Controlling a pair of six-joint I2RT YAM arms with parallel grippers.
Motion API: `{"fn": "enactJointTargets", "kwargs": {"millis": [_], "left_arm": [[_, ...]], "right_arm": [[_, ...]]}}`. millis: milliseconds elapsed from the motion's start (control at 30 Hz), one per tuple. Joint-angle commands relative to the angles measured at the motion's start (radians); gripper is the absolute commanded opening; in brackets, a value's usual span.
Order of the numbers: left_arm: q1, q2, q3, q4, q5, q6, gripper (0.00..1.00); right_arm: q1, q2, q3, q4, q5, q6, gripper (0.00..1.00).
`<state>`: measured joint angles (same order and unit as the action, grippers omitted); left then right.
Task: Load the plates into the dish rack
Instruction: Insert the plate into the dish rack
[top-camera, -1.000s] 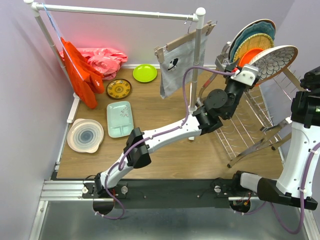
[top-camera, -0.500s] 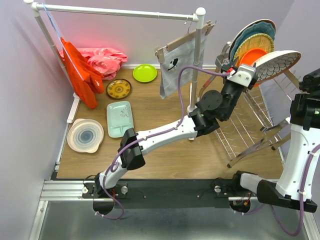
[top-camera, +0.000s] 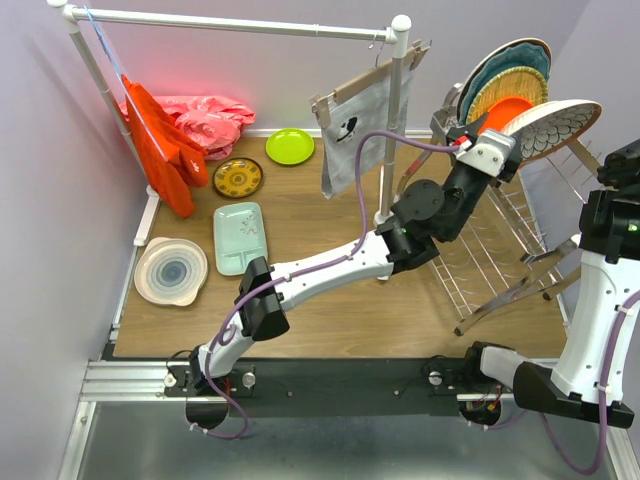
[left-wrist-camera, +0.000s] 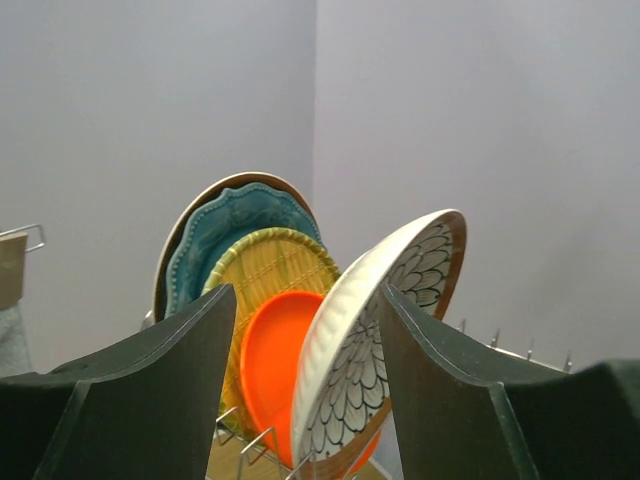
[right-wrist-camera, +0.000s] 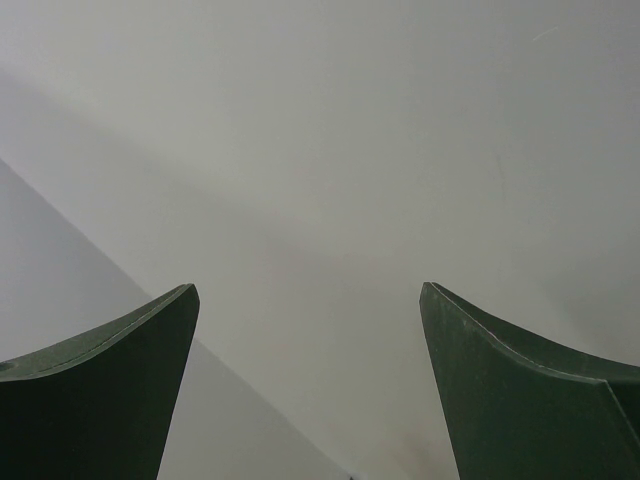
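Left arm reaches to the dish rack (top-camera: 500, 250), its pincer released around a floral plate (top-camera: 553, 125).
The left arm stretches diagonally from its base across the table, elbow low and wrist raised at the rack's far end. The left gripper (left-wrist-camera: 308, 297) has its fingers spread, with the tilted plate's rim between them. That plate leans away from the orange plate (top-camera: 505, 110) in the rack. The right arm (top-camera: 600, 290) stands upright at the right edge, and the right gripper (right-wrist-camera: 310, 300) gapes wide on nothing.
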<state>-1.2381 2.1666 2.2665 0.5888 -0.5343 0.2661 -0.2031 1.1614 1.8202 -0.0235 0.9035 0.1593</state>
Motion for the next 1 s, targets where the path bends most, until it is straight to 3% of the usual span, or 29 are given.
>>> {"fn": "enactJointTargets", "kwargs": {"millis": [0, 167, 233, 400, 533, 667, 867, 967], "left_arm": [[0.011, 0.025, 0.07, -0.07, 0.101, -0.093, 0.67], [0.034, 0.071, 0.126, -0.103, 0.128, -0.134, 0.64], [0.045, 0.085, 0.145, -0.115, 0.135, -0.153, 0.54], [0.06, 0.121, 0.182, -0.132, 0.138, -0.16, 0.49], [0.066, 0.125, 0.173, -0.135, 0.149, -0.163, 0.39], [0.071, 0.136, 0.177, -0.13, 0.154, -0.159, 0.38], [0.077, 0.151, 0.194, -0.122, 0.155, -0.165, 0.2], [0.08, 0.148, 0.192, -0.121, 0.137, -0.176, 0.19]], "right_arm": [[-0.006, -0.022, -0.01, 0.014, -0.003, 0.002, 1.0], [-0.007, -0.022, -0.01, 0.014, 0.0, -0.004, 1.0], [-0.007, -0.022, -0.009, 0.014, -0.003, -0.007, 1.0], [-0.007, -0.017, -0.004, 0.014, -0.008, -0.01, 1.0], [-0.007, -0.008, -0.004, 0.013, -0.008, -0.007, 1.0], [-0.005, -0.003, -0.004, 0.014, -0.011, -0.007, 1.0], [-0.007, -0.002, -0.021, 0.014, -0.041, -0.035, 1.0], [-0.007, -0.005, -0.048, 0.014, -0.049, -0.067, 1.0]]}}
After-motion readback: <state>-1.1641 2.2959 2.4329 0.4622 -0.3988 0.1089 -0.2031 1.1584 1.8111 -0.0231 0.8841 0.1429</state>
